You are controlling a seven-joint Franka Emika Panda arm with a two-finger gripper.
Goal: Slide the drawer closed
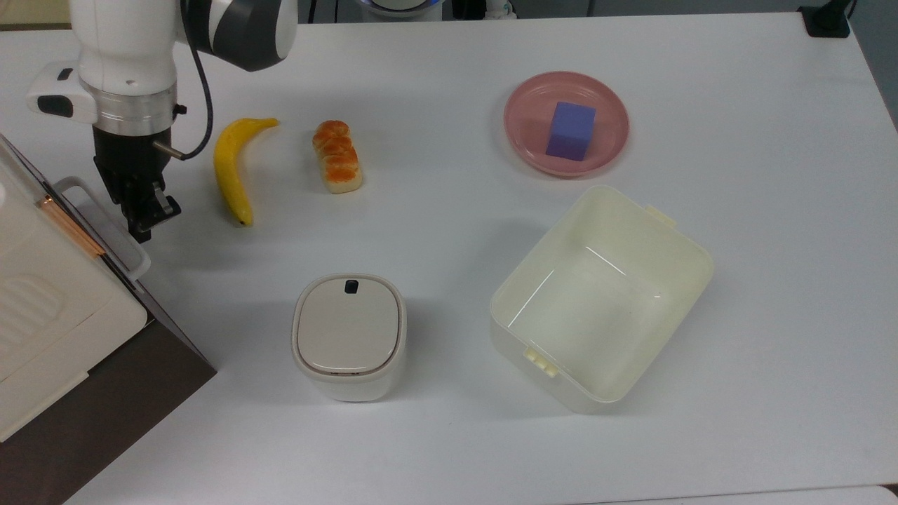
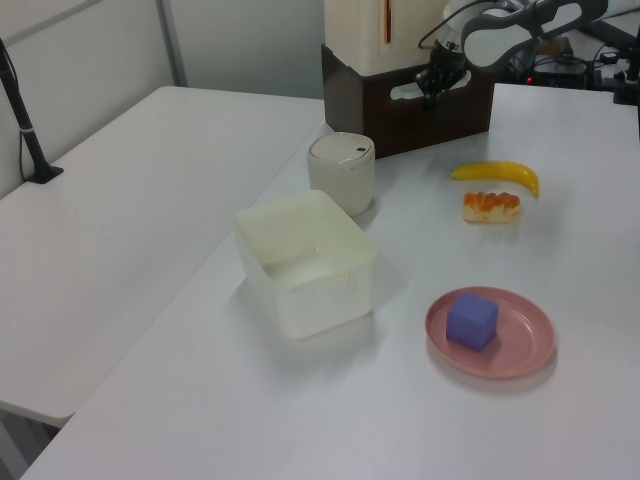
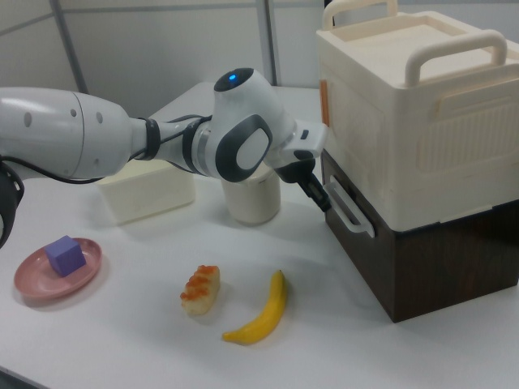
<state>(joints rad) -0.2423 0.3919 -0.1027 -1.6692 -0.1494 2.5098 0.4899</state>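
Top view puts the drawer (image 1: 123, 275) at 9 o'clock on the worktop (image 1: 435, 84). It sits in the dark brown cabinet (image 3: 438, 259), under a large cream case (image 3: 405, 121). None of its light-wood sides is visible, and in the right view the dark front lies level with the cabinet face. It is therefore probably closed or very nearly closed, though a thin gap would be hard to notice from these angles.

The gripper (image 1: 144, 217) hangs at the white loop handle (image 3: 350, 209), towards the handle's 6 o'clock end in the top view. In the right view the gripper's tip is at or just beside the bar. The jaws are pressed together, with nothing between them.

The drawer looks like a light and stiff box that should move easily in its opening. The cabinet may slide on the smooth worktop if the push is strong, although the case above adds some weight. For closing, no real hold is necessary. A flat push on the dark front beside the handle, or on the middle of the bar, would be enough. A push near one end may turn the drawer a little and make it jam.

A banana (image 1: 230, 165) and a bread roll (image 1: 337, 156) lie at 3 o'clock of the gripper, apart from it.
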